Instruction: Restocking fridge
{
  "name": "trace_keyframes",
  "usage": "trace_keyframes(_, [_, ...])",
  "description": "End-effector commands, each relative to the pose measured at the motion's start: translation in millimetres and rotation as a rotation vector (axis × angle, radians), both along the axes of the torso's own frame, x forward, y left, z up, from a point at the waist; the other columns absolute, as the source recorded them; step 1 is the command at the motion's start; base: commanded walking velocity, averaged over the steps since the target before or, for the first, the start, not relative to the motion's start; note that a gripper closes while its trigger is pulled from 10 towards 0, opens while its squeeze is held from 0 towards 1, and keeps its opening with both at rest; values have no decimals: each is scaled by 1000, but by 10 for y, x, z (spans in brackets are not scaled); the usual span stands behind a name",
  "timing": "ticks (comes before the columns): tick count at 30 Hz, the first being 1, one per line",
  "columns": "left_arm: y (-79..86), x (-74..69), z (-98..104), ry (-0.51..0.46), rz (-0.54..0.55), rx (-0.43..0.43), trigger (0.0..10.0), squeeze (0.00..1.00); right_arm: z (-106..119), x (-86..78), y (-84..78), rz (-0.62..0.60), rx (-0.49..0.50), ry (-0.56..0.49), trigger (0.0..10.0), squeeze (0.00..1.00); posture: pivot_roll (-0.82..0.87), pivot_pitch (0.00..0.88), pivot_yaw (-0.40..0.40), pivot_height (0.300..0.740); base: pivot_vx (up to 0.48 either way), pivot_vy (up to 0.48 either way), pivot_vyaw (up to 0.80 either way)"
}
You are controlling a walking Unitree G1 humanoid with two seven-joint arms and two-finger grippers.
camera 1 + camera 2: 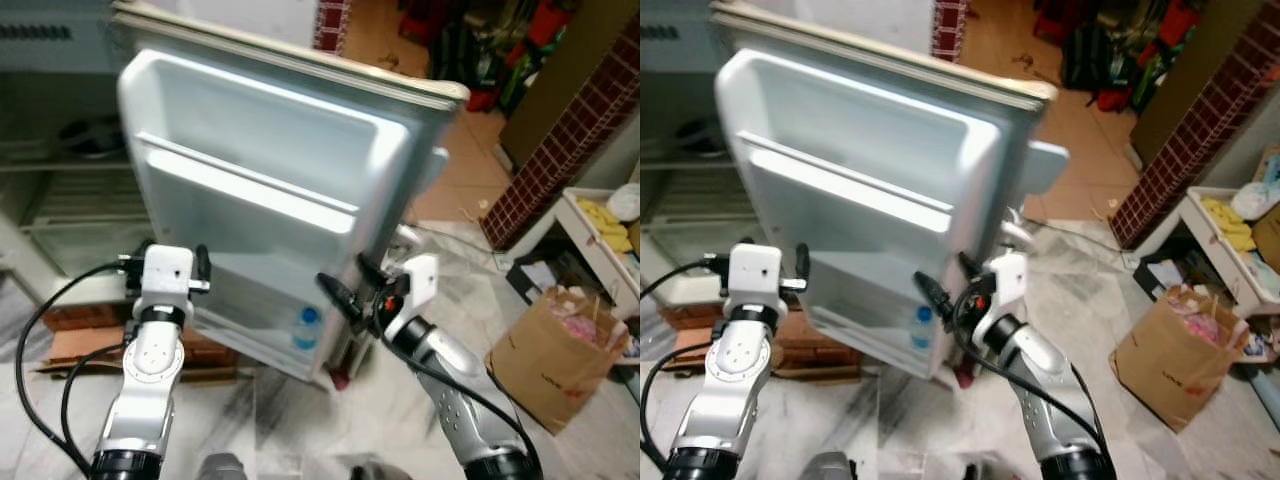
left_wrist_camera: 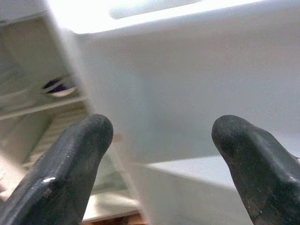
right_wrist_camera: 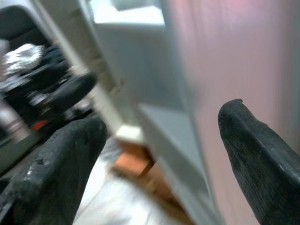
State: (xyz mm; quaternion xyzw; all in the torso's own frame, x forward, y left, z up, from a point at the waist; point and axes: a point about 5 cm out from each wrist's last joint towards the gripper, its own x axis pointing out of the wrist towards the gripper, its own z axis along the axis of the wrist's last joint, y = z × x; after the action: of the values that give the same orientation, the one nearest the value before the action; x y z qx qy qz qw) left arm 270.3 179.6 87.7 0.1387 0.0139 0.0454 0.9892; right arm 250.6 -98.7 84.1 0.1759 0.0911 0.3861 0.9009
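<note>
Your fridge door stands open, a water bottle upright in its lowest shelf. Left gripper and right gripper both hover at the door, jaws apart, holding nothing.

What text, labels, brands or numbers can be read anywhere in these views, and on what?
None can be read.
Brown paper bag: a small dark print on its side, too blurred to read.
Water bottle in the fridge door: label too small to read.
Left gripper and right gripper: no legible markings.
</note>
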Motion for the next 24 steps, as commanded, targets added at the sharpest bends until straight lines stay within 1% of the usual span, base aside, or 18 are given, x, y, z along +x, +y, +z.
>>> trace_keyframes(1, [-69,5,13,-5,-21,-4,10000,0,19,-62,-76,98,17,27,10000,0,98,18,-63,740,0,-431,0])
trace_keyframes(4, [-71,2,9,-5,-23,-3,10000,0,15,-77,-112,144,5,31,10000,0,99,15,-63,740,0,-431,0])
trace_keyframes(6, [-68,4,9,-4,-22,-2,10000,0,2,-50,-144,130,-19,26,10000,0,102,16,-64,740,0,-429,0])
trace_keyframes(8, [-63,3,10,-4,-19,-1,10000,0,-24,56,-232,44,-61,16,10000,0,103,17,-65,740,0,-424,0])
trace_keyframes(9, [-63,1,10,-4,-17,0,10000,0,-23,156,-299,-56,-113,-22,10000,0,104,17,-65,740,0,-420,0])
trace_keyframes(10, [-63,1,10,-4,-17,0,10000,0,-23,156,-299,-56,-113,-22,10000,0,104,17,-65,740,0,-420,0])
trace_keyframes(11, [-64,-1,10,-4,-17,0,10000,0,-20,203,-331,-106,-129,-27,10000,0,106,18,-65,740,0,-420,0])
trace_keyframes(12, [-65,-4,9,-4,-16,0,10000,0,-18,240,-356,-142,-127,-19,10000,0,106,20,-64,740,0,-420,0])
trace_keyframes(14, [-66,-9,8,-3,-15,1,10000,0,-8,262,-367,-162,-124,-20,10000,0,108,21,-64,740,0,-420,0])
trace_keyframes(15, [-63,-23,0,-3,-11,3,10000,0,50,313,-369,-206,-124,-65,10000,0,108,24,-62,740,0,0,0])
trace_keyframes(16, [-60,-26,-3,-2,-9,1,10000,0,89,337,-367,-234,-137,-103,10000,0,109,24,-62,740,0,0,719])
trace_keyframes(18, [-56,-27,1,-6,-9,-2,10000,0,142,385,-362,-301,-146,-145,10000,0,108,25,-61,740,0,0,719])
trace_keyframes(19, [-50,-26,3,-6,-8,-1,10000,0,169,404,-364,-339,-133,-152,10000,0,109,26,-60,740,0,0,712])
trace_keyframes(20, [-49,-26,4,-6,-7,-1,10000,0,177,409,-365,-348,-130,-153,10000,0,109,26,-60,740,0,0,712])
trace_keyframes(21, [-34,-27,10,-8,-2,-8,10000,0,220,436,-382,-408,-119,-165,10000,0,109,27,-60,740,0,0,694])
trace_keyframes(22, [-34,-27,10,-8,-2,-8,10000,0,220,436,-382,-408,-119,-165,10000,0,109,27,-60,740,0,0,694])
trace_keyframes(23, [-14,-32,11,-8,10,-15,10000,0,242,457,-407,-465,-114,-169,10000,0,110,27,-60,740,0,0,688])
trace_keyframes(24, [-4,-36,10,-8,18,-17,10000,0,246,464,-420,-490,-113,-167,10000,0,110,26,-60,740,0,0,688])
